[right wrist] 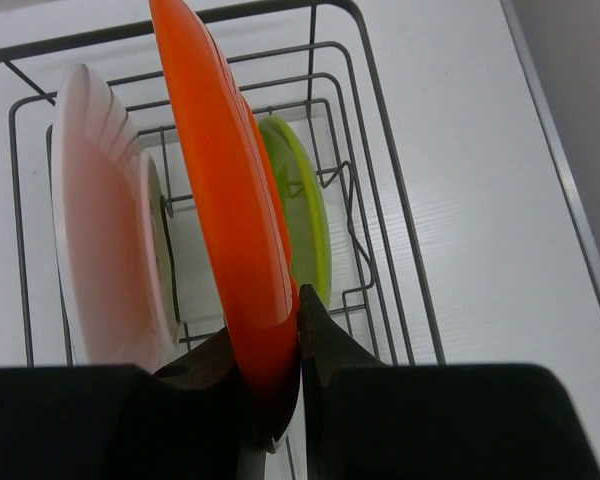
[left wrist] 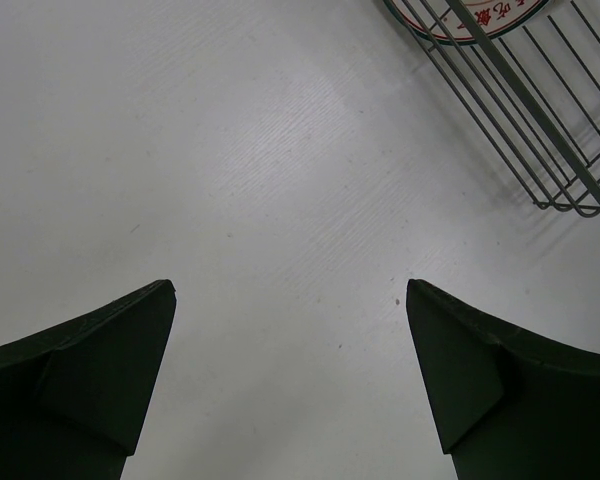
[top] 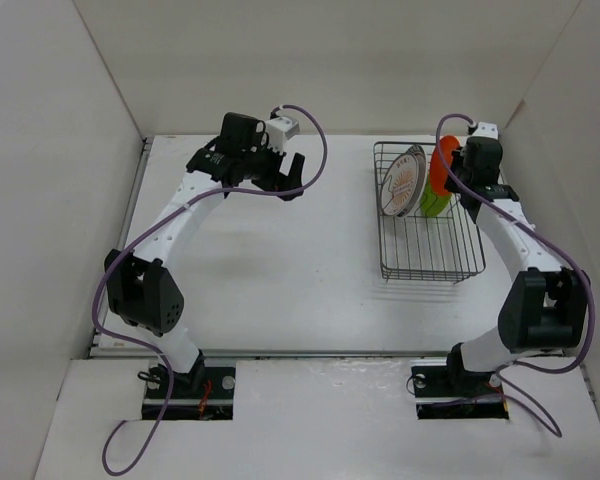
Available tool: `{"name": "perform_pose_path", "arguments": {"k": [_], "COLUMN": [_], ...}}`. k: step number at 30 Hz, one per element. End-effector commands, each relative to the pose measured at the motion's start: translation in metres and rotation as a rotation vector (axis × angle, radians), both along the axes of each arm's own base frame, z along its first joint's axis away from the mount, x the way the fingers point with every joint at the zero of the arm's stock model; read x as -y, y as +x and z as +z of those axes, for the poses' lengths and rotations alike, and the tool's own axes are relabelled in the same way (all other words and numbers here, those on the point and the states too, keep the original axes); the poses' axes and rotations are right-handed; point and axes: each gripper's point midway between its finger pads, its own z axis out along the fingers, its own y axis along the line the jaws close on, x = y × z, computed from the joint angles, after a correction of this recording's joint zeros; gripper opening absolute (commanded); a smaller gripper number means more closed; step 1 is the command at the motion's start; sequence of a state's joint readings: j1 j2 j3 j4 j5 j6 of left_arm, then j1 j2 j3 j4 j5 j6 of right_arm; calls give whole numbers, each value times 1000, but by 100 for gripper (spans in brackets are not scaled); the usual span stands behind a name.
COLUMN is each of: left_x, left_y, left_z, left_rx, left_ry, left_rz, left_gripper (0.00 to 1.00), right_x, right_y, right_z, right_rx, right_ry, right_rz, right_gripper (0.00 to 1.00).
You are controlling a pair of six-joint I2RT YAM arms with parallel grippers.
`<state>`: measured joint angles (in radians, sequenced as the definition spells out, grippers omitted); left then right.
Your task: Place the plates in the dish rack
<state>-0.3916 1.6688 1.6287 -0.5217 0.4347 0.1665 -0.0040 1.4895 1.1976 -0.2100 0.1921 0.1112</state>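
On the tabletop (top: 280, 260) we see the rack (top: 381, 240) at 2 o'clock in the top view, its long axis running 12 to 6. At its far end the plates stand on edge. In the right wrist view, the orange plate (right wrist: 230, 200) has its lower rim pinched between the right fingers (right wrist: 325, 340). It rises from 6 toward 12, tipped slightly to 11, with its faces turned to 9 and 3. The white plate (right wrist: 95, 230) stands at its 9 o'clock side, and the green plate (right wrist: 305, 210) at its 3 o'clock side. The left fingers (left wrist: 90, 350) are spread wide over bare tabletop, gripping nothing, with the rack's corner at 2 to 3 o'clock in their view.
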Motion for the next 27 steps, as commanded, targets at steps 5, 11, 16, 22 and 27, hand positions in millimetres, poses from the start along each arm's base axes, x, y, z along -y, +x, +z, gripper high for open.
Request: {"name": "perform_pose_path", "arguments": {"k": [5,11,16,22,27], "left_x": [-1,-2,-3,-3,-2], "left_y": [-3,-7,-8,-8,-7], "left_z": [12,16,12,12,16], "left_rx": [46,54,46,46,54], "left_ry": [-7,-11,-7,-7,-11], "left_rz": [-9,-8,-9,-9,-8], "left_gripper": [100,100,100,100,100], "right_x": [-13,-13,-6,3,-2], "right_y": [21,22,19,19,18], "right_z": [28,26,27,27,16], "right_rx": [99,79,70,66,36], "right_ry": [-11,-36,-65,-69,-58], "right_rz": [-56,-84,-118,-125,-96], "right_gripper": [0,0,0,0,0]}}
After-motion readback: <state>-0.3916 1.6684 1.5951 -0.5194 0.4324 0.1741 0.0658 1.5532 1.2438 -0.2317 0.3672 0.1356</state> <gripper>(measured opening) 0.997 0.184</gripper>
